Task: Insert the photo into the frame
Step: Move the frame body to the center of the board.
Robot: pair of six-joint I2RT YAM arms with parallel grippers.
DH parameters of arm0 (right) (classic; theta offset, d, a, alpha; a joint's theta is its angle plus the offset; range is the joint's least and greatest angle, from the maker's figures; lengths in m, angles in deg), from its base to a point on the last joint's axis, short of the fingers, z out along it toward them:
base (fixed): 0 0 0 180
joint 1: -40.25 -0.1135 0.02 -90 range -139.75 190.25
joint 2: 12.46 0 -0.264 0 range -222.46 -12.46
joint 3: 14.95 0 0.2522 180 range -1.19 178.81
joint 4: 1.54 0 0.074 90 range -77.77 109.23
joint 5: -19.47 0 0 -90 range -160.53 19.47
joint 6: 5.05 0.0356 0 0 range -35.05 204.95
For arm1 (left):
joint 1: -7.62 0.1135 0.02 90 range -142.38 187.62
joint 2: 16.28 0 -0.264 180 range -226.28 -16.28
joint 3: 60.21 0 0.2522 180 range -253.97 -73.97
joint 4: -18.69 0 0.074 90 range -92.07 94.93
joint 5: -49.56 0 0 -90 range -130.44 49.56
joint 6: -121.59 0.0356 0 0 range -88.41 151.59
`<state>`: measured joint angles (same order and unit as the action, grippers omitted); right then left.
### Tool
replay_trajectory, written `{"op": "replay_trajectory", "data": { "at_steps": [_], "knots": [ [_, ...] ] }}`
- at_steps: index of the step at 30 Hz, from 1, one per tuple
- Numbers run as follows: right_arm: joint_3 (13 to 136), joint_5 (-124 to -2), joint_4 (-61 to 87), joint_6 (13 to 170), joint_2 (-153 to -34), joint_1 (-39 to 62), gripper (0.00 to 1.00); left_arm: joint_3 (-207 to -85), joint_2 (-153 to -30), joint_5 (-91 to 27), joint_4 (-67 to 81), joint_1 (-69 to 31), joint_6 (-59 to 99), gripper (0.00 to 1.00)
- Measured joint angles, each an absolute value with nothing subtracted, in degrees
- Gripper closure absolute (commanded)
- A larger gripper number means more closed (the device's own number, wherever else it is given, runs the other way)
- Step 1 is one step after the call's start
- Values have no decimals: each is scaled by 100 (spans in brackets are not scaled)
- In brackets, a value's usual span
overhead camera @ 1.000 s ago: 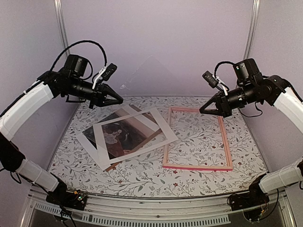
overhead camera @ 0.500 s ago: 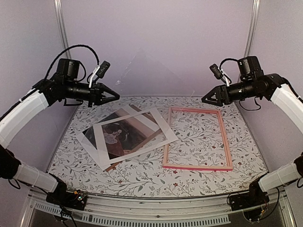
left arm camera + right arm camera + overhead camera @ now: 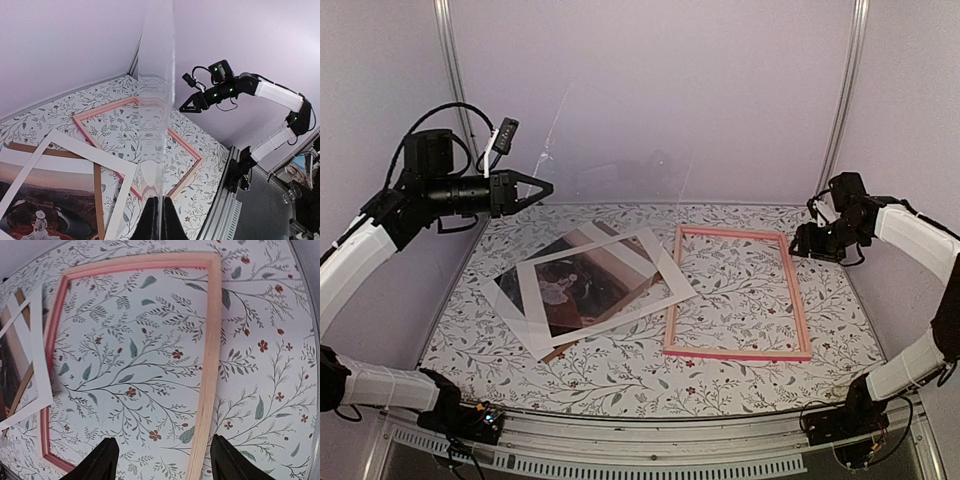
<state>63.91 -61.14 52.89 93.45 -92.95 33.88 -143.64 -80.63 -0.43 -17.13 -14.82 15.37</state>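
Pinching a thin clear sheet [image 3: 155, 100], the left gripper [image 3: 159, 215] is closed on it, while the right gripper [image 3: 164, 450] hangs wide open and empty over the slim pink wooden frame [image 3: 207, 340].

frame [image 3: 735, 353]: salmon-pink to light tan wood
photo [image 3: 568, 290]: dark brown-maroon, an orange-pink sky band, a pale whitish figure in the middle
mat board [image 3: 670, 268]: plain white
backing board [image 3: 98, 195]: plain brown
clear sheet [image 3: 155, 125]: colourless, see-through, faint white glare
table cover [image 3: 150, 340]: white, printed with grey-green leafy sprigs and small red flowers
walls [image 3: 650, 100]: plain pale lilac
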Motion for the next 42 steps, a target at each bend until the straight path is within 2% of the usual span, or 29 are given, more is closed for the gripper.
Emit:
{"op": "replay_trajectory", "data": {
  "at_steps": [6, 20, 24, 31, 42],
  "knots": [
    [5779, -6383, 4861, 9506, -9948, 3714, 39, -14097, -7663, -158, -1340, -1482, 1021, 100],
    [5753, -6405, 4045, 9675, -11142, 3745, 55, -13437, -7403, -408, -725, -1482, 321, 100],
    [5751, -6471, 3943, 9692, -11352, 3745, 63, -13304, -7287, -515, -548, -1482, 118, 100],
    [5646, -6504, 3680, 9694, -11452, 3749, 78, -13269, -7176, -668, -382, -1482, -96, 100],
    [5032, -6541, 2977, 9782, -11092, 3675, 84, -13050, -7134, -910, -81, -1482, -317, 100]
  ]
}}
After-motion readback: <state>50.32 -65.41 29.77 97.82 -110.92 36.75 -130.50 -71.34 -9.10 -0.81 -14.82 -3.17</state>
